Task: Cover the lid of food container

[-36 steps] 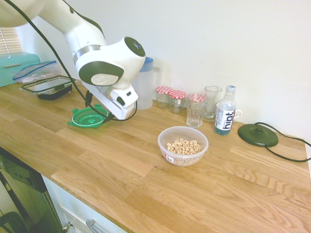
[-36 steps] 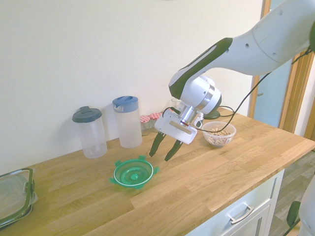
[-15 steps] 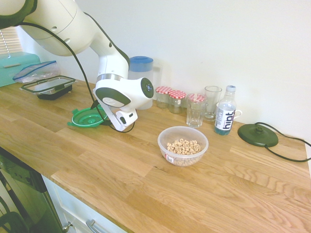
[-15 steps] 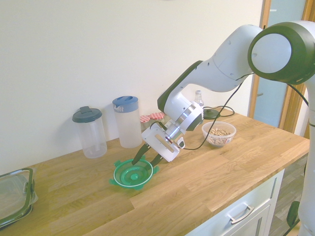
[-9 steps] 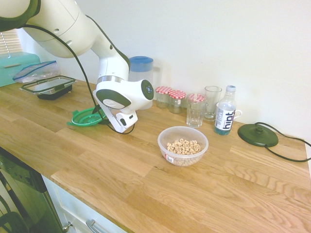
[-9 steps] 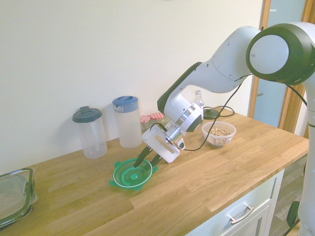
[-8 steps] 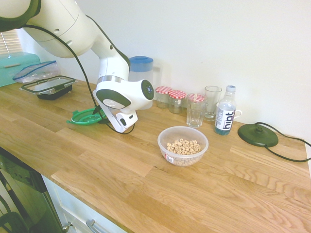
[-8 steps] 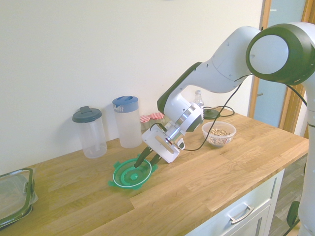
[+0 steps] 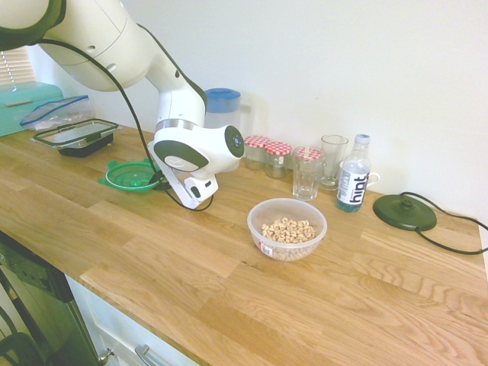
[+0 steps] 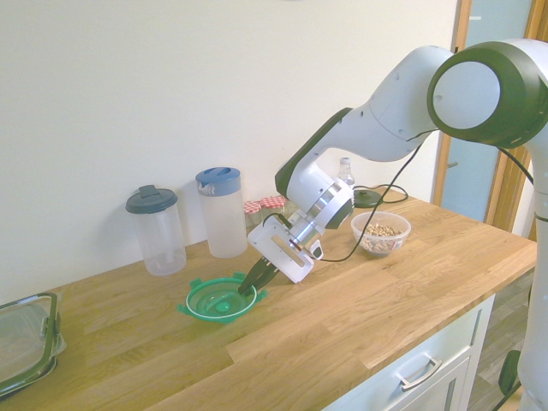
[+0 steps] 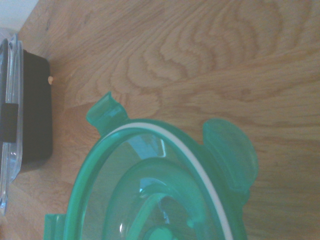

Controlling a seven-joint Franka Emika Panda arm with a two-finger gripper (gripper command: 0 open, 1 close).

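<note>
The green translucent lid [image 9: 128,175] lies on the wooden counter left of the arm. The second exterior view shows the lid [image 10: 214,300] as well. My gripper [image 10: 250,285] reaches down at a slant to the lid's right rim, and its dark fingers are shut together on that rim. In the wrist view the lid [image 11: 150,190] fills the lower part, with three of its snap tabs showing. The food container [image 9: 287,229], a clear bowl of cereal rings, stands apart to the right. In the second exterior view the food container [image 10: 380,233] sits beyond the arm.
Along the wall stand a blue-capped pitcher [image 10: 223,212], a dark-capped pitcher [image 10: 157,229], red-lidded jars [image 9: 267,152], glasses [image 9: 307,171] and a water bottle [image 9: 353,183]. A black-rimmed rectangular container [image 9: 76,137] sits at the far left. A black round base [image 9: 404,212] is at the right.
The fingers have closed from wide open onto the lid's rim. The lid has shifted a little to the left along the counter.
</note>
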